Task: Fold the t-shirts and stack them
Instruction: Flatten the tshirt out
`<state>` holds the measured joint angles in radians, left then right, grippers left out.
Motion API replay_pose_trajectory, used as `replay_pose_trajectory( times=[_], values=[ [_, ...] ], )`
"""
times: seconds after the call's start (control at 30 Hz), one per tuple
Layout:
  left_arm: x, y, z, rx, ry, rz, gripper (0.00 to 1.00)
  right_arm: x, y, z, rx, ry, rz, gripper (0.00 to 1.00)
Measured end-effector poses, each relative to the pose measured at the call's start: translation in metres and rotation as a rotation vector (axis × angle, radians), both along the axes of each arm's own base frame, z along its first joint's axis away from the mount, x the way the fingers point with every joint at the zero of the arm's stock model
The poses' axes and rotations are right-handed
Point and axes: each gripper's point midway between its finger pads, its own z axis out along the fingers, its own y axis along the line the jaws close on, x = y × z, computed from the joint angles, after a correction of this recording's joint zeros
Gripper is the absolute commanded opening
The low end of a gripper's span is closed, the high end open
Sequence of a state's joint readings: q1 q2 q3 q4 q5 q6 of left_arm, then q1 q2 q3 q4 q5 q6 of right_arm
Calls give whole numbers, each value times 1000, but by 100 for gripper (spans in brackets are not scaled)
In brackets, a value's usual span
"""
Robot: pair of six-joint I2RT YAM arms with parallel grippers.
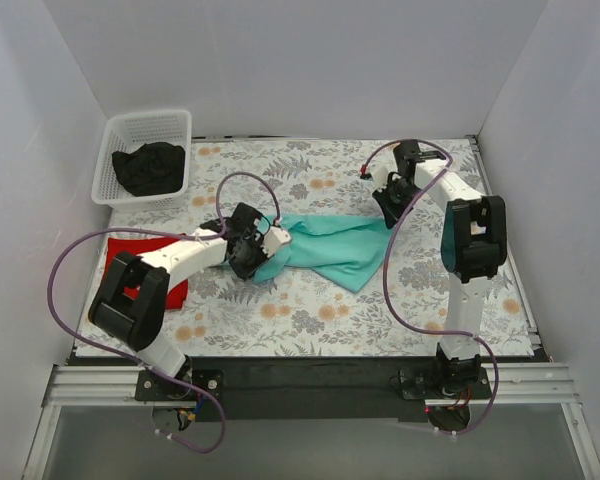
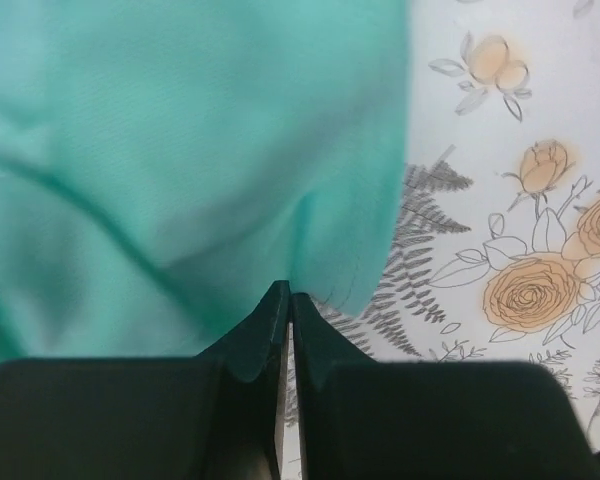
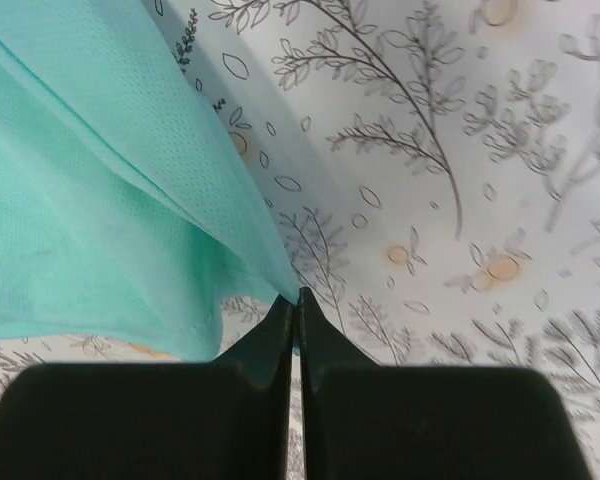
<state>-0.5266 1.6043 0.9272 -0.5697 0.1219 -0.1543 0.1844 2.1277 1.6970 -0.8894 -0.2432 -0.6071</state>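
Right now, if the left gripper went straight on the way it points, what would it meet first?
The teal t-shirt: the left gripper looks shut on its hem, with the cloth directly ahead.

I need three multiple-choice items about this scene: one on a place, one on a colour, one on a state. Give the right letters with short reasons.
1. Where does the white basket stand?
A) far left corner
B) near right corner
C) table centre

2. What colour is the cloth inside it?
A) red
B) yellow
C) black

3. How are the left gripper and the right gripper?
A) both wide open
B) both shut on the teal t-shirt
C) both shut on the basket

Answers: 1 A, the top view shows it there. 2 C, a dark heap fills it. 3 B, in each wrist view the fingers meet on teal cloth.
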Motion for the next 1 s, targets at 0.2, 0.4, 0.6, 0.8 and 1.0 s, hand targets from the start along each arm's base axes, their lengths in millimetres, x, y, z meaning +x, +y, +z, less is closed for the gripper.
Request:
replay_pose_trajectory(
  times=[0.2, 0.4, 0.6, 0.8, 1.0],
  values=[
    [91, 11, 104, -233, -145, 221, 0, 28, -24, 75, -9, -197, -60, 1],
    [128, 46, 246, -495, -456, 370, 0, 53, -64, 194, -20, -507, -161, 1],
    [101, 56, 355, -691, -691, 413, 0, 27, -77, 312, -31, -794, -211, 1],
    [48, 76, 451, -836, -965, 464, 0, -42, -85, 419, -8, -1083, -247, 1],
    [-11, 91, 543, -961, -1232, 434, 0, -115, -91, 506, 46, -1382, -267, 1]
  ],
)
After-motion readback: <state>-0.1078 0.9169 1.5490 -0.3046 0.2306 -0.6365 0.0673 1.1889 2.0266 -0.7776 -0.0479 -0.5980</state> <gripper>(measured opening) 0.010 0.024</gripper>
